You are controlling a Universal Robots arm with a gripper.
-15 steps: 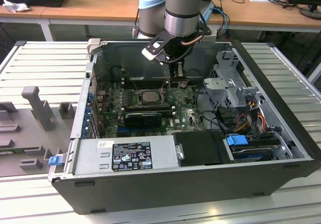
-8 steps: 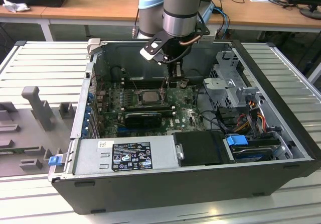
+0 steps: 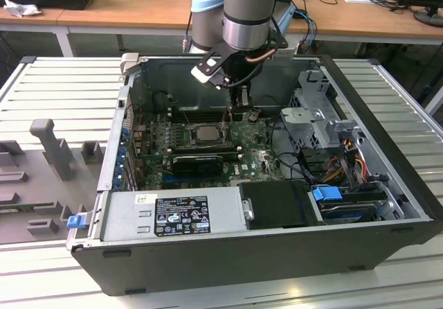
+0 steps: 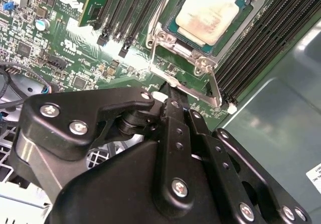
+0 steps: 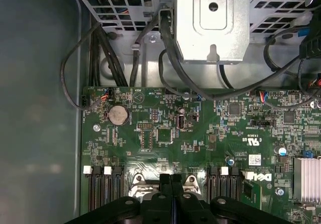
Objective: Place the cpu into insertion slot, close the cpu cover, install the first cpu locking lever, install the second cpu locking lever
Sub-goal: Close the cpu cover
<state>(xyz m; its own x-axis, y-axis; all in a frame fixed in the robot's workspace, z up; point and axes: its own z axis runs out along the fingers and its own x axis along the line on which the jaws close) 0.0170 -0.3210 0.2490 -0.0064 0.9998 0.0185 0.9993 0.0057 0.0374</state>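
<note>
1. Second wrist view, my pincer: the two fingers are pressed together with nothing between them. I judge they are closed to make one narrow, stiff tip for working among the socket hardware.
2. cpu: a pale metal square lying flat in the socket just beyond my fingertips. It is out of my grasp. It sits level, so I judge the placing step done.
3. cpu cover: a metal frame that runs along the chip's edges, directly ahead of my tip. I cannot tell whether it lies fully down.
4. Locking lever: a thin silver rod just beside my tip, on the side toward the case wall. Its free end looks loose rather than hooked, which I judge explains why my tip is parked so close.
5. Memory slots: black rows flank the socket on both sides of my fingers, leaving only a narrow lane, so a slim closed tip suits the space.
6. Motherboard: in the first wrist view it spreads out beyond my fingers, with cables well ahead of them.
7. Computer case: in the exterior view it lies open-sided, and my arm reaches straight down into it over the socket.
</note>
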